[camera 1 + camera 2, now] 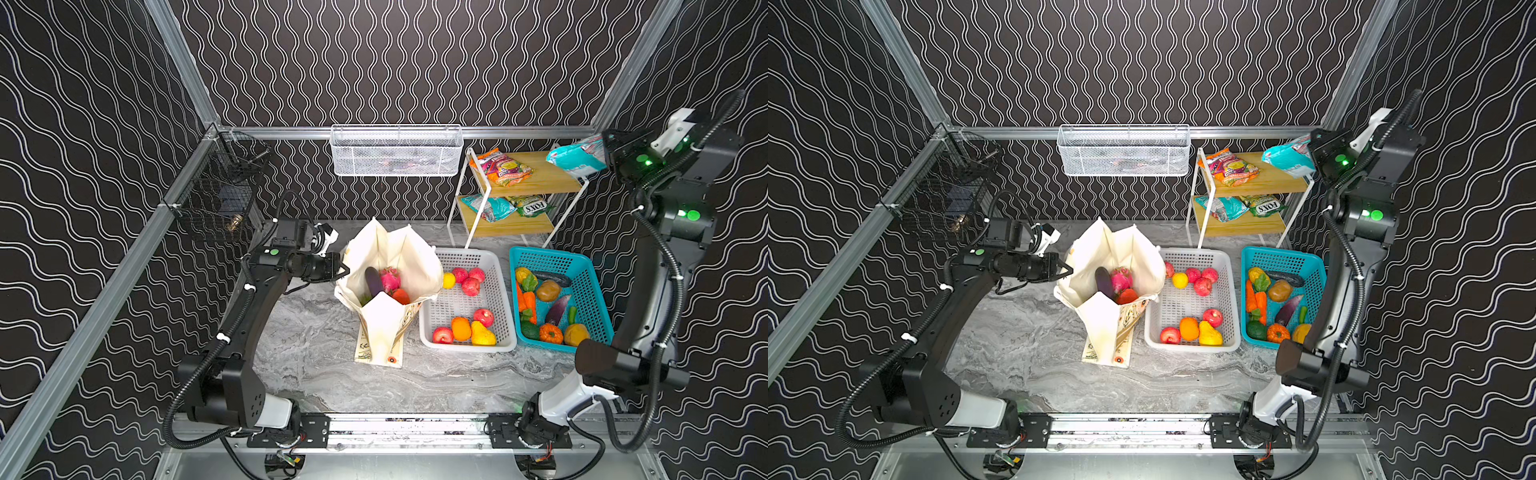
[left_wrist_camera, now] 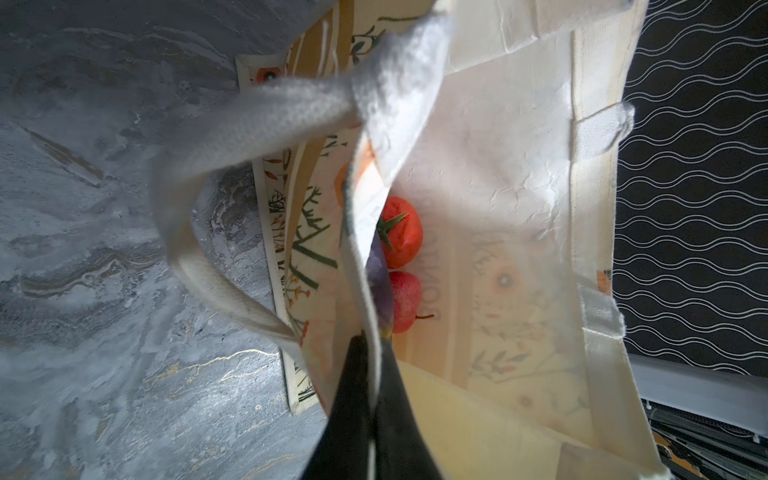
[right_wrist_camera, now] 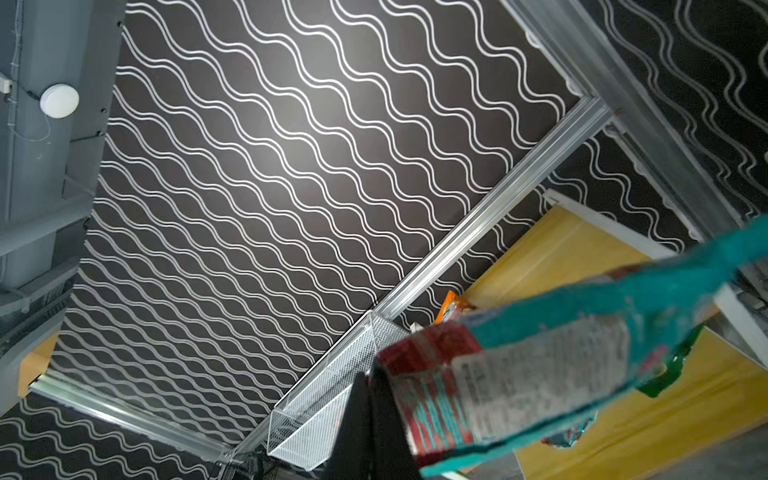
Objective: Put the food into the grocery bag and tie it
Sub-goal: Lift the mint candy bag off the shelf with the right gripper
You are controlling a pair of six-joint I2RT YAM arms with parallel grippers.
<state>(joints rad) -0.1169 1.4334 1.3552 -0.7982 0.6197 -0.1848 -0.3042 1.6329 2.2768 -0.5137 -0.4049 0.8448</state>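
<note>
**Left gripper [image 1: 345, 271] pinches canvas tote [image 1: 417, 259] rim; right gripper [image 1: 603, 154] clamps teal snack packet [image 1: 575, 160] aloft.**
Held by one edge, the packet may slip before reaching the tote.

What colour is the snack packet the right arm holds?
The snack packet is teal; right wrist view shows it best.

Left gripper [image 2: 372, 349] pinches grocery bag [image 2: 498, 166] rim; tomato [image 2: 403, 232], seemingly pink fruit [image 2: 405, 299] inside.

Probably a lab robot cell: aluminium frame [image 1: 282, 131], patterned wall panels [image 1: 395, 62].
</note>
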